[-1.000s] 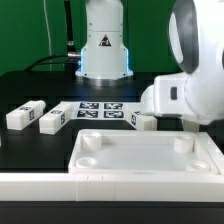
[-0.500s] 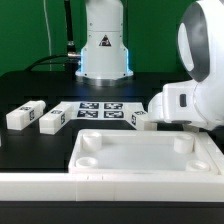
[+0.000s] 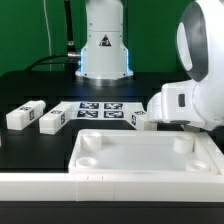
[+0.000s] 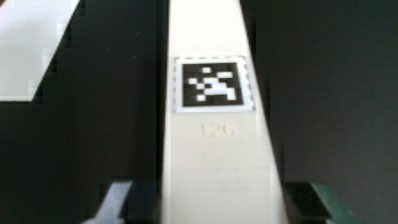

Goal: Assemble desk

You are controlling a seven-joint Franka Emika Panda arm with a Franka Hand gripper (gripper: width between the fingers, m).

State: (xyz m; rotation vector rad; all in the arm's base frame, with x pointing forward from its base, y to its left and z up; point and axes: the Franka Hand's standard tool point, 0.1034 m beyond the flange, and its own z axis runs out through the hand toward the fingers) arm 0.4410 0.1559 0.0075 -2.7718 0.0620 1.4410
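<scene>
Desk leg (image 4: 217, 110), light rigid slick plastic, lies on the black table (image 4: 338, 80) behind the desk panel (image 3: 140, 155). The gripper (image 4: 217, 200) straddles it, jaws closed on it; best gripped across the long flat sides.

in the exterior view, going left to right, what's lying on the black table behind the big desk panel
first desk leg -> second desk leg -> marker board -> third desk leg, its right end hidden behind the arm's white housing
</scene>
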